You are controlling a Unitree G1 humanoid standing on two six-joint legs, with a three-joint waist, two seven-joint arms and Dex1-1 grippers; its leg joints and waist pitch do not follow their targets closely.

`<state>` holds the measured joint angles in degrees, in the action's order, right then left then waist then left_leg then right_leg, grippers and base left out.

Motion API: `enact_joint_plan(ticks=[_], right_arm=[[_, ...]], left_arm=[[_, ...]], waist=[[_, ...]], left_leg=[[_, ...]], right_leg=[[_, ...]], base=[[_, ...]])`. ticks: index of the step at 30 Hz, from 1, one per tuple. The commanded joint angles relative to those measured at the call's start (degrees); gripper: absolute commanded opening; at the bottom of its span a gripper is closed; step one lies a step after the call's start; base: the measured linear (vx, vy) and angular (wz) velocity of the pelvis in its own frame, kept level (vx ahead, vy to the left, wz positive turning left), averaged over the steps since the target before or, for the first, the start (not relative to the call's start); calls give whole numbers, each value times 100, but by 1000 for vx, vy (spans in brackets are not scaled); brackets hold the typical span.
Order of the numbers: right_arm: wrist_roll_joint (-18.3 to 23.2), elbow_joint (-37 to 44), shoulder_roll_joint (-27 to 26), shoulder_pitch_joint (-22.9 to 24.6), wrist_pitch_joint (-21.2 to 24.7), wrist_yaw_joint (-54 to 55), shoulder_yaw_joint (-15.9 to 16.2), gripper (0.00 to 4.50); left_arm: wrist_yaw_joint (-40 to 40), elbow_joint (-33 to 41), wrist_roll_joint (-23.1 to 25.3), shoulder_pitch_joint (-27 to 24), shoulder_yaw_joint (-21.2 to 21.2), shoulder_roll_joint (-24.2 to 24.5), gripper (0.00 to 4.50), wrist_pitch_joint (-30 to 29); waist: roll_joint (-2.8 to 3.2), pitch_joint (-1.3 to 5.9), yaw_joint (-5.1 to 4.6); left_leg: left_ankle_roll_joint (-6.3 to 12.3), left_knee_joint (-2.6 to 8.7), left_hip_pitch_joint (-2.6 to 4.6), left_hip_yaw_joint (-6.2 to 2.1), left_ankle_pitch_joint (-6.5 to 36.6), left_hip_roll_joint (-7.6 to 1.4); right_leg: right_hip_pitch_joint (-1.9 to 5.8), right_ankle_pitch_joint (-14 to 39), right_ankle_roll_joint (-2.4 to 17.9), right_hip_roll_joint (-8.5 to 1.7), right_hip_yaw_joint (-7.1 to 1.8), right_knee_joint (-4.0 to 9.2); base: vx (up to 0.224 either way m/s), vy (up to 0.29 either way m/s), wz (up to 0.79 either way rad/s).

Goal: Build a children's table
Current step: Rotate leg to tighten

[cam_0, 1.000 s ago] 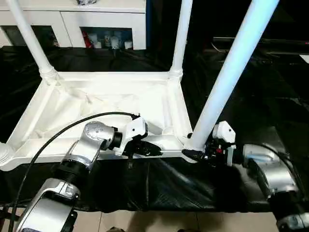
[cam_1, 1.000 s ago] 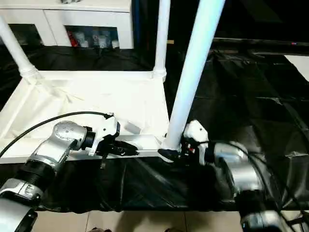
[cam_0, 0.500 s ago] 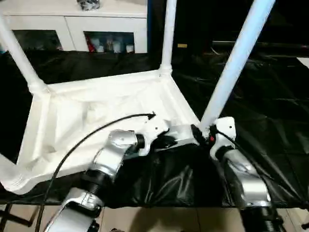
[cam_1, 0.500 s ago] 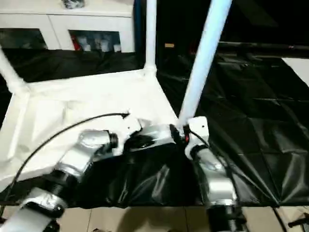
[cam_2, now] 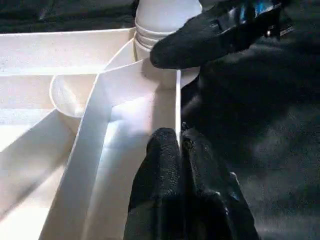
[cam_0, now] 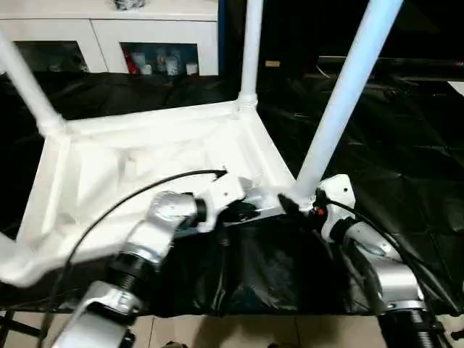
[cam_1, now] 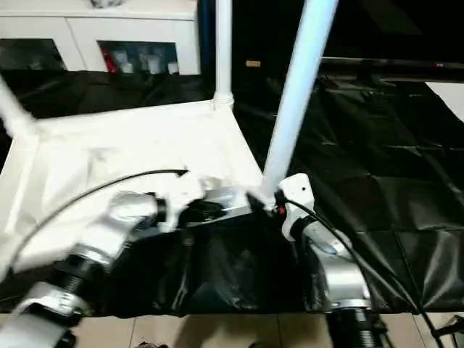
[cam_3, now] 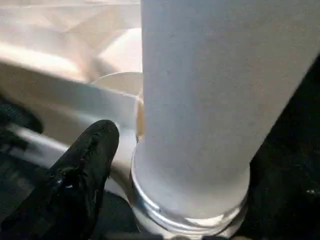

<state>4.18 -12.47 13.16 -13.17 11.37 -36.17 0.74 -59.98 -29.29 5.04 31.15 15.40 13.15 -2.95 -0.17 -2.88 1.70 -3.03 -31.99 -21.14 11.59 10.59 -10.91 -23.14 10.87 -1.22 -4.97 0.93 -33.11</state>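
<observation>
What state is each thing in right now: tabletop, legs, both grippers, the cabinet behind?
Tabletop: upside down on the black sheet, ribbed underside up.
Near right leg: upright in its corner socket.
Far right leg: upright in its socket.
Far left leg: in its socket, leaning.
Left gripper: jaws shut on the tabletop's near rim.
Right gripper: at the near right leg's base; grip unclear.
Cabinet: doors closed.

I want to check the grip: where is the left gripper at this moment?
The left gripper is on the tabletop's near rim, pinching its thin edge wall, just left of the corner socket where the right gripper sits at the near-right leg.
</observation>
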Motion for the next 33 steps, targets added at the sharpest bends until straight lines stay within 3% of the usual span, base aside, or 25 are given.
enact_joint_plan(ticks=[1,3,8,14,23,29,31,33], right_arm=[[160,93,86,-55,-87,-760,512,388],[285,-56,565,-114,-224,-1665,614,388],[385,-320,893,-243,-347,-2321,677,388],[323,-1013,1143,-573,-721,-2887,720,352],[540,-1171,1040,-645,-758,-3207,736,277],[698,-323,676,-125,-255,-2465,669,269],[494,-229,407,-5,-198,-1754,603,268],[100,-527,-434,14,-53,-226,511,268]], left_arm=[[-356,-279,31,-11,268,50,0,130],[-862,-405,-97,94,270,281,0,246],[-1279,-524,-177,194,323,464,0,401],[-1691,-769,-154,350,417,637,0,637],[-1870,-991,-271,442,391,622,0,715],[-1294,-921,-273,385,233,394,0,391],[-894,-865,-257,350,168,220,0,183],[-201,-624,-219,195,170,-235,0,-164]], waist=[[-64,253,-2],[-79,256,-12],[-67,247,-2],[-45,216,40],[-60,239,71],[-43,220,117],[-53,205,96],[-39,169,48]], left_leg=[[443,330,31,-76,1024,-200],[549,303,32,-61,912,-187],[630,287,65,-44,871,-214],[473,303,72,-40,1132,-239],[582,273,71,-28,917,-235],[513,302,89,-26,979,-255],[376,331,85,-36,1206,-249],[144,387,90,-70,1591,-239]], right_leg=[[212,655,1210,-223,-142,337],[241,352,1368,-212,-136,291],[238,119,1659,-222,-132,265],[234,570,1685,-234,-120,285],[251,172,1813,-220,-105,235],[230,276,1735,-220,-120,261],[216,701,1638,-234,-127,296],[170,1447,1487,-258,-134,373]], base=[[0,0,0],[0,0,0],[0,0,0],[0,0,0],[0,0,0],[0,0,0],[0,0,0],[0,0,0]])
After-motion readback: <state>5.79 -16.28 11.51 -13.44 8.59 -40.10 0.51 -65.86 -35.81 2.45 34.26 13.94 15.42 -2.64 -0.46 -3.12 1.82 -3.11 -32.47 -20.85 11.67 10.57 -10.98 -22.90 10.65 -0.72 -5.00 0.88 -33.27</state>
